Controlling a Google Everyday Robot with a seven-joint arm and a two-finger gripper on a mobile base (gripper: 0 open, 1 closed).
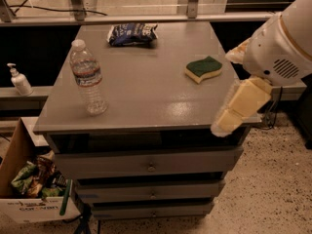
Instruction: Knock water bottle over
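Observation:
The water bottle is a clear ribbed plastic bottle with a white cap and a white-blue-red label band. It stands upright near the front left corner of the grey cabinet top. My gripper, with cream-coloured fingers, hangs from the white arm over the cabinet's front right edge. It points down and to the left, far to the right of the bottle and apart from it.
A green and yellow sponge lies at the right of the top, close to the arm. A dark blue snack bag lies at the back. A white pump dispenser stands on a ledge at left. A cardboard box of snacks sits on the floor at lower left.

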